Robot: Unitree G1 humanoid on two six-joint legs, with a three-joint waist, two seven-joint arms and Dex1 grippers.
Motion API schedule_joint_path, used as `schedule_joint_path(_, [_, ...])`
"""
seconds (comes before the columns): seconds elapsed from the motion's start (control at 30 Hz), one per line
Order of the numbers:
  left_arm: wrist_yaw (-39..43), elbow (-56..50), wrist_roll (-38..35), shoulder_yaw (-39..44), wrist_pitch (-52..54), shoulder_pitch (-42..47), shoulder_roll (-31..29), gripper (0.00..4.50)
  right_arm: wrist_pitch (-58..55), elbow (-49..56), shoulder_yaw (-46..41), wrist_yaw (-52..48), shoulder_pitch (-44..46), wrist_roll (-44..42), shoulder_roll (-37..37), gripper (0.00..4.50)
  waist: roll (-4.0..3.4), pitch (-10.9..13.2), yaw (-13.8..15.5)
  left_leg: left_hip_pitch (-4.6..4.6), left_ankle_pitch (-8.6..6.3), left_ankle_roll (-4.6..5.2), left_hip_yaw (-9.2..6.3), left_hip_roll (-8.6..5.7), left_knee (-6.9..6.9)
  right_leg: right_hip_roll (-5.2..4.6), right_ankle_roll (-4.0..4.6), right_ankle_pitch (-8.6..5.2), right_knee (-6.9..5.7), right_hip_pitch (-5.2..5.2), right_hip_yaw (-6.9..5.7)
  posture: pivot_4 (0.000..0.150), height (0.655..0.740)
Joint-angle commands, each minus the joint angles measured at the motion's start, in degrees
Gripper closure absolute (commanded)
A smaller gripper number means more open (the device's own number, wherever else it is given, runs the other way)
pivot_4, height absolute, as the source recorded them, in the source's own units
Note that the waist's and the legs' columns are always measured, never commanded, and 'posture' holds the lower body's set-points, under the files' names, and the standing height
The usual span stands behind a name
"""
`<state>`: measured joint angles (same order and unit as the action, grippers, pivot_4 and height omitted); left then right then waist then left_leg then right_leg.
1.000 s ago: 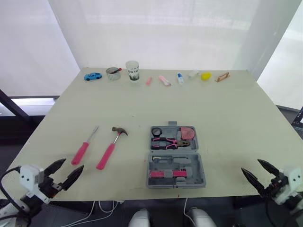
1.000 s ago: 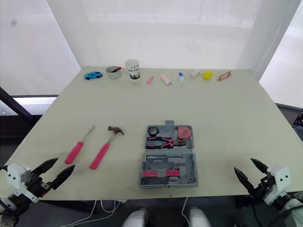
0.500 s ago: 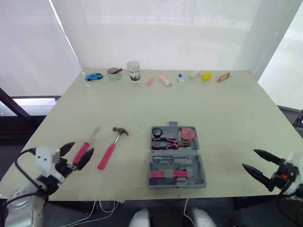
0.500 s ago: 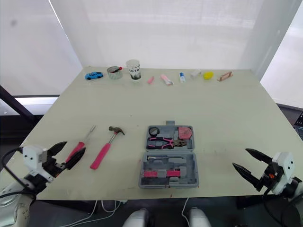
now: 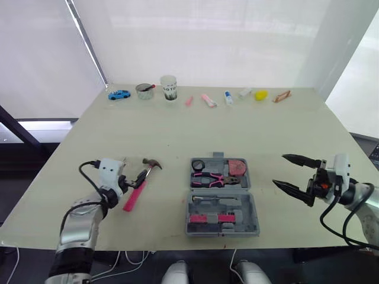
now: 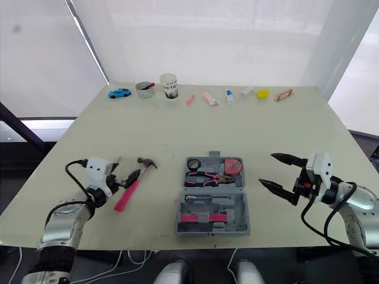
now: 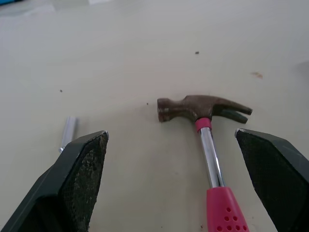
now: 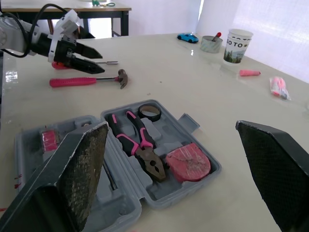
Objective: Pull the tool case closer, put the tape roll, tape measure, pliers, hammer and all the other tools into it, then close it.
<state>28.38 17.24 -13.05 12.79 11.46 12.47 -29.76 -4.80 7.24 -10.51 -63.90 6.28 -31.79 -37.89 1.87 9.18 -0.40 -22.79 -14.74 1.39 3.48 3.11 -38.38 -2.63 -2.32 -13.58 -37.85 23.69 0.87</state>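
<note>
The left pincer (image 7: 171,132), fingers spread, brackets the pink-handled steel hammer (image 7: 210,159) on the pale surface (image 5: 177,130). A screwdriver tip (image 7: 68,131) lies outside one finger, so closing should catch only the hammer. The open grey plastic tool case (image 5: 247,208) sits mid-surface. The right pincer (image 5: 279,170), spread, hovers beside it and could knock it askew.

We see a pale table (image 5: 278,136) with an open grey tool case (image 5: 237,207) lying near its front edge. To the case's left lie a pink-handled hammer (image 5: 131,198) and, further left, a screwdriver (image 7: 67,131) whose metal tip we can make out. Along the far edge runs a row: a blue toy car (image 5: 119,94), a small round tin (image 5: 144,91), a paper cup (image 5: 169,87), a pink marker (image 5: 189,101), a pink tube (image 5: 206,100), a small bottle (image 5: 228,97), a white item (image 5: 244,92), a yellow object (image 5: 261,94) and what may be a brown clip (image 5: 280,96).
</note>
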Motion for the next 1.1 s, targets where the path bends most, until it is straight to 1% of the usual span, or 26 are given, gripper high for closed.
schedule_joint_path(0.03, [-1.0,1.8,0.1,-1.6,3.0,3.4,2.0,0.00,0.0,1.4,0.4,-1.0,2.3,-0.5,-0.4,0.05,0.00,0.0,0.0,0.00,0.00,0.00,-0.01,0.00,0.00,0.00,0.00,0.00,0.00,0.00,-0.01,0.150,0.7400])
schedule_joint_path(0.23, [-1.9,4.2,1.2,-3.4,6.2,6.4,4.3,0.00,-2.0,3.5,2.2,-0.1,5.0,-0.8,0.4,0.05,0.00,0.0,-0.1,0.01,0.01,0.00,-0.04,-0.02,-0.03,0.01,-0.01,0.01,-0.04,-0.01,-0.02,0.150,0.7400])
schedule_joint_path(0.43, [-2.2,6.7,1.8,-3.9,6.6,8.7,5.3,0.00,-3.8,5.9,3.6,0.2,5.0,-1.1,0.1,0.05,-0.02,0.0,0.3,0.01,0.01,0.00,-0.08,-0.04,-0.03,0.00,-0.01,0.01,-0.05,-0.03,-0.04,0.150,0.7400])
schedule_joint_path(0.47, [-2.1,6.9,1.7,-3.8,6.6,8.8,5.4,0.24,-4.0,6.1,3.6,0.2,5.0,-1.1,0.1,0.02,-0.02,0.0,0.4,0.01,0.01,0.00,-0.08,-0.05,-0.03,0.00,-0.01,0.01,-0.04,-0.04,-0.04,0.150,0.7400])
schedule_joint_path(0.57, [-2.2,8.0,2.0,-3.8,6.0,9.4,5.9,1.26,-4.0,6.2,3.7,0.4,4.8,-0.8,-0.1,0.00,-0.04,0.0,0.6,0.01,0.01,0.00,-0.07,-0.05,-0.04,-0.01,-0.01,0.01,-0.04,-0.04,-0.03,0.150,0.7400])
schedule_joint_path(0.6, [-2.1,8.2,2.0,-3.7,5.9,9.5,6.0,1.75,-3.9,6.3,3.7,0.4,4.7,-0.7,-0.2,0.00,-0.05,0.0,0.7,0.01,0.01,0.00,-0.07,-0.05,-0.04,-0.01,-0.01,0.01,-0.04,-0.04,-0.03,0.150,0.7400])
schedule_joint_path(0.63, [-2.2,8.5,1.9,-3.5,5.7,9.7,6.2,2.09,-3.9,6.3,3.7,0.5,4.6,-0.7,-0.2,0.00,-0.05,0.0,0.9,0.02,0.01,0.00,-0.07,-0.05,-0.04,0.00,-0.01,0.01,-0.04,-0.04,-0.03,0.150,0.7400])
schedule_joint_path(0.73, [-2.6,9.7,0.6,-2.2,5.9,10.8,7.5,3.39,-3.8,6.0,3.6,0.9,4.6,-0.5,0.0,0.00,-0.09,0.0,1.3,0.02,0.01,0.00,-0.06,-0.06,-0.04,0.00,-0.01,0.01,-0.04,-0.04,-0.03,0.150,0.7400])
schedule_joint_path(0.8, [-2.4,10.2,1.3,-2.3,5.4,11.0,7.4,4.47,-3.6,5.9,3.6,0.9,4.4,-0.5,0.1,0.00,-0.09,-0.1,1.3,0.02,0.01,0.00,-0.07,-0.07,-0.04,-0.01,-0.01,0.01,-0.04,-0.05,-0.03,0.150,0.7400])
schedule_joint_path(0.93, [-2.0,11.6,1.6,-2.2,4.4,11.8,7.3,4.50,-3.4,5.8,3.8,1.0,3.9,-0.3,0.3,0.00,-0.10,-0.1,1.3,0.02,0.01,0.00,-0.09,-0.07,-0.05,-0.01,-0.01,0.01,-0.04,-0.06,-0.05,0.150,0.7400])
schedule_joint_path(1.1, [-2.5,10.9,0.3,-0.8,4.0,11.5,8.3,4.50,-4.1,4.8,2.8,0.4,3.7,-1.1,-0.5,0.00,-0.10,-0.1,1.3,0.02,0.01,0.00,-0.10,-0.07,-0.06,-0.01,-0.01,0.01,-0.04,-0.07,-0.06,0.150,0.7400])
